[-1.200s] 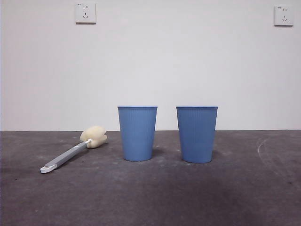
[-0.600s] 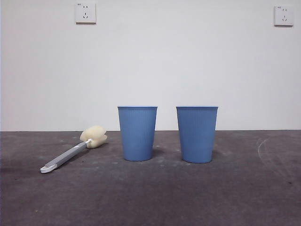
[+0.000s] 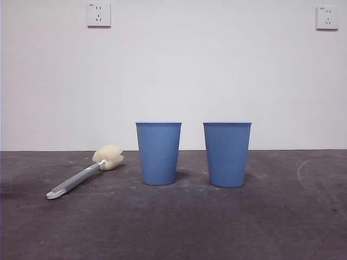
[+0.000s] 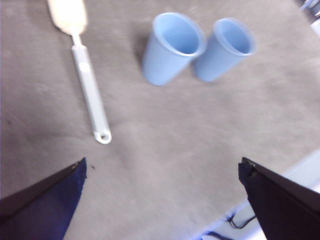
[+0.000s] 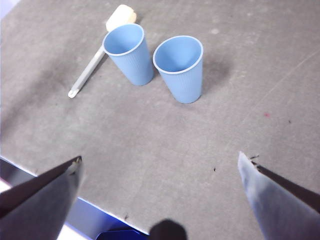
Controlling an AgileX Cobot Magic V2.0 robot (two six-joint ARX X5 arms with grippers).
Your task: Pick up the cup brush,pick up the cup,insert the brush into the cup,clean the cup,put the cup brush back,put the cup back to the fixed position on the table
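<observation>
Two blue cups stand upright side by side near the middle of the table (image 3: 173, 227), rims level, a narrow gap between them, not touching. The left cup (image 3: 158, 153) and the right cup (image 3: 227, 154) look identical: tapered, finely ribbed, no handle. Both are empty, as the right wrist view shows down into them.

The cup brush (image 3: 87, 173) lies flat on the table to the left of the left cup, apart from it. Its cream sponge head (image 3: 108, 157) points toward the far side and sits nearest the left cup; the grey handle runs out to the left and toward the near side, ending in the white loop (image 3: 52, 194).

Neither arm appears in the front view. The left gripper (image 4: 160, 195) hangs high over the table on the near side of the brush, jaws spread wide, nothing between them. The right gripper (image 5: 160, 190) hangs high on the near side of the cups, jaws likewise spread wide and empty.

Two wall sockets (image 3: 98, 14) sit high on the white wall behind.
</observation>
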